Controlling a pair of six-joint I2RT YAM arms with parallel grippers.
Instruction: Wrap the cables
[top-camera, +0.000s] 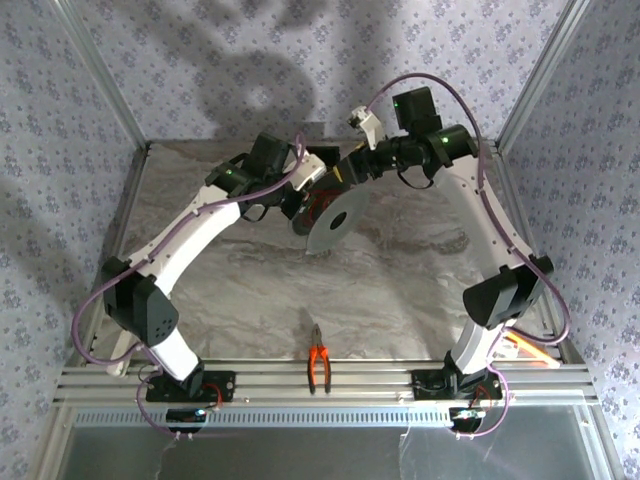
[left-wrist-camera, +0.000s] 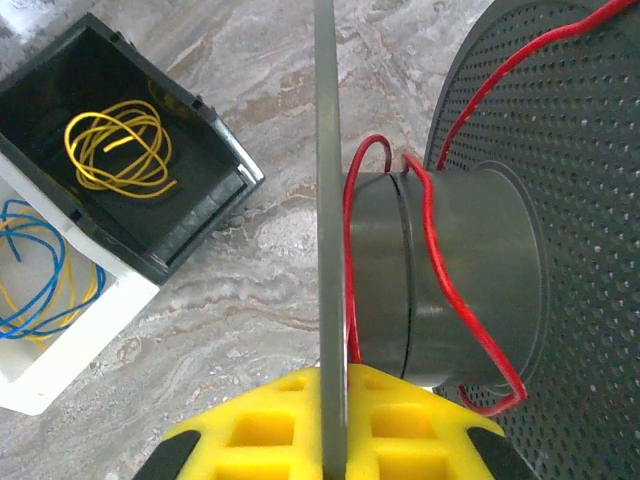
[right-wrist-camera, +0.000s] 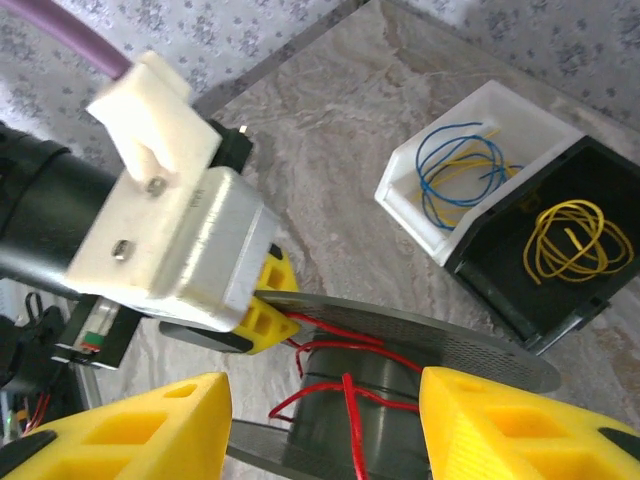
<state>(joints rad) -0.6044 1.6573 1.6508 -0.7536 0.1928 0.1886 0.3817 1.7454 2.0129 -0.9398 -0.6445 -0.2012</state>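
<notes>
Early stage, by the look of it. The red cable has only a few loose turns on the spool. One strand crosses the hub diagonally, a small loop stands proud next to the thin flange, and another strand runs up over the big flange and out of frame. Nothing sits tight or side by side yet, so most of the winding and all the tidying is prob. left to do.

The spool is held up off the counter, mid-scene, between both arms. The left hand is clamped on the thin flange, which sits edge-on between its fingers. The right hand has its fingers apart, straddling the hub w/ the cable between them. Can't tell whether either pad touches the wire.

Materials:
- Spool: dark grey plastic w/ a smooth cylindrical hub. The flanges are flat discs; the big one is perforated w/ fine holes.
- Cable: string-thin, glossy red, springy, holds its curl.
- Fingers: yellow blocks w/ square cut-outs.
- Counter: marble-pattern sheet, slightly rumpled.

Also present:
- A black bin w/ a yellow coil.
- A white bin w/ blue and yellow wires.
- Orange-handled pliers by the near edge.
</notes>
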